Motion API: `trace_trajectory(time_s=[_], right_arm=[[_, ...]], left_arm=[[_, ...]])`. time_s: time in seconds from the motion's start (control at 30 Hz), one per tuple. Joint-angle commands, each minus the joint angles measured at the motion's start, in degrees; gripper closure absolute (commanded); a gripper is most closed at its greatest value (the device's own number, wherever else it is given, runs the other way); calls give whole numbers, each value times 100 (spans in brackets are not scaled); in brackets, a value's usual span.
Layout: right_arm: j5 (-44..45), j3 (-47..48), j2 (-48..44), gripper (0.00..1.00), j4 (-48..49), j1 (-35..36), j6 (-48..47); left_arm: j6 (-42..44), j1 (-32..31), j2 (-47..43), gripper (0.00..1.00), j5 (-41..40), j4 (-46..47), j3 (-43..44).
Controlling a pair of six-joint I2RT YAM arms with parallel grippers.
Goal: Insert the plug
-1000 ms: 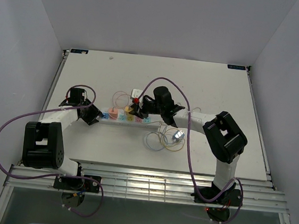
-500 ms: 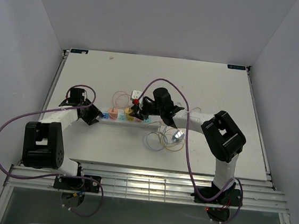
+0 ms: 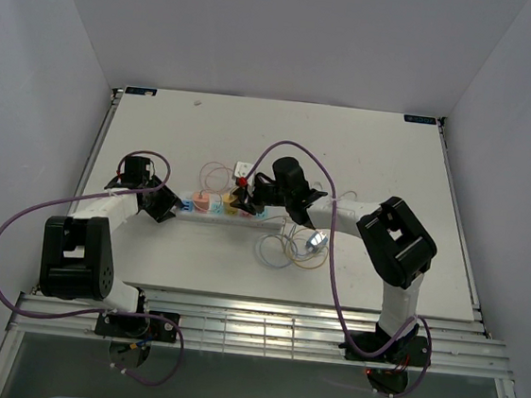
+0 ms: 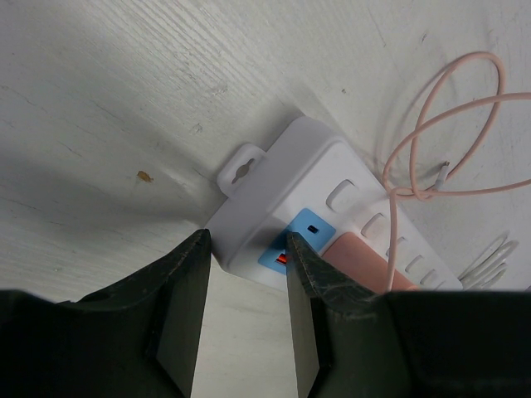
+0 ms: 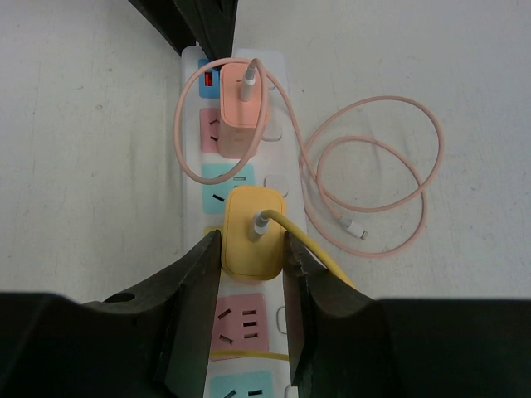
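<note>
- Insertion is going on now: the right gripper point(image 5: 251, 259) is clamping the yellow plug point(image 5: 251, 228) by its two sides, one finger pressing on each, and is holding it upright over a socket of the power strip point(image 5: 222, 177).
- The yellow plug is sitting on the strip with one empty socket between it and the pink plug point(image 5: 241, 116), which is already occupying another socket, its pink cable point(image 5: 415, 191) looping off to the side.
- The left gripper point(image 4: 246, 267) is pinching the end of the strip between its fingers and is bracing it against the worktop point(image 3: 392, 174).
- The strip is lying left of the worktop's middle, running along the line of the near edge and well apart from every edge.
- Whether the prongs are fully home is not showing, so the next move is probably calling for a straight downward push, with the left arm holding the strip still.
- Compared with a second ago, the right wrist is sitting slightly closer over the strip, while the left arm and the strip are staying where they were.
</note>
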Motion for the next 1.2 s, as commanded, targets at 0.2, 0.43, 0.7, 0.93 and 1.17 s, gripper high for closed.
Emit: trace_trajectory(time_s=[0.2,0.43,0.7,0.93,1.17], right_arm=[[31,7,132,92,84,-23,-103],[101,148,273,92,-356,-15,-357],[303,-28,185,92,-787,-6,-604],[681,-380,-26,92,-971,-14,-384],[672,-29,140,92,-1218,29,-226]], left_arm=[[70,-28,85,51,-313,-357,-108],[79,-28,85,51,-313,-365,-108],[79,-28,102,51,-295,-366,-82],[79,-28,76,51,-304,-374,-73],[88,-28,76,51,-286,-366,-73]])
